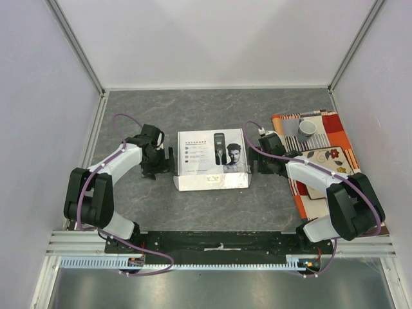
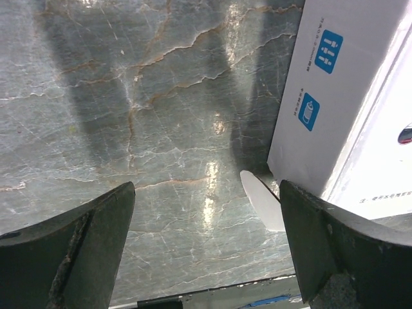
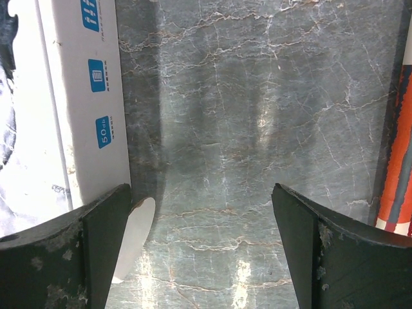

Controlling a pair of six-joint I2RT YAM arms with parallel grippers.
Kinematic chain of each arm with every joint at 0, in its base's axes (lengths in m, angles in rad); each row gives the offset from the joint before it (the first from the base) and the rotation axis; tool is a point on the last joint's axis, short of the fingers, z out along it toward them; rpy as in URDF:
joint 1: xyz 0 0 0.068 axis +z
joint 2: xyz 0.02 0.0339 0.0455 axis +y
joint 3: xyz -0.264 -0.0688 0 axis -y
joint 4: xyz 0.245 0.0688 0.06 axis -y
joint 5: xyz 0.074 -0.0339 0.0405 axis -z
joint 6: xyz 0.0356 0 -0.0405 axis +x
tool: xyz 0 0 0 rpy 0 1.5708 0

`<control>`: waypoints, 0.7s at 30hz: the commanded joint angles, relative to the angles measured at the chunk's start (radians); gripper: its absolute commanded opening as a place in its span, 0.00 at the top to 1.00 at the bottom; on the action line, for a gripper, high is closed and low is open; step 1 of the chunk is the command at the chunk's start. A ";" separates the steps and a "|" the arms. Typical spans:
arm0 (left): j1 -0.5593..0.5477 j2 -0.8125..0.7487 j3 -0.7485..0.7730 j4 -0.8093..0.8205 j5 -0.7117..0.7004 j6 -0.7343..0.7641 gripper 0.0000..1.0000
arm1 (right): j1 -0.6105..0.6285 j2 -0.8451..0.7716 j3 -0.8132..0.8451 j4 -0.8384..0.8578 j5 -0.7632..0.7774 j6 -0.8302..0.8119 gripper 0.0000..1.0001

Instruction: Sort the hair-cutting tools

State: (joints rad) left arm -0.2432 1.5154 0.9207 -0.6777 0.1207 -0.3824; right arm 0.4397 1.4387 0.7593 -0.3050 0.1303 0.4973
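Note:
The hair-cutting tools are out of view; only their closed white box (image 1: 212,159) with a printed lid lies mid-table. My left gripper (image 1: 156,161) is open just left of the box, over bare table. In the left wrist view the gripper (image 2: 206,257) is wide open and empty, with the box side (image 2: 315,103) to the right and a white flap (image 2: 264,203) sticking out near the right finger. My right gripper (image 1: 261,158) is open just right of the box. In the right wrist view the gripper (image 3: 201,257) is empty, with the box side (image 3: 84,109) to the left and a flap (image 3: 132,238) beside the left finger.
A patterned red-and-orange cloth (image 1: 328,161) lies at the right with a grey cup (image 1: 306,129) on its far end; its edge shows in the right wrist view (image 3: 398,161). Grey walls and metal rails enclose the marbled grey table (image 1: 212,109).

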 commanded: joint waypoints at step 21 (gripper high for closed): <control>-0.028 -0.011 0.000 -0.040 0.134 0.065 0.00 | 0.028 0.005 -0.018 -0.068 -0.113 0.023 0.02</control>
State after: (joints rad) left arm -0.2588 1.5154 0.9207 -0.7113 0.1608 -0.3496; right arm 0.4500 1.4391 0.7589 -0.3698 0.0795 0.4976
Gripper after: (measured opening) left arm 0.993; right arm 0.979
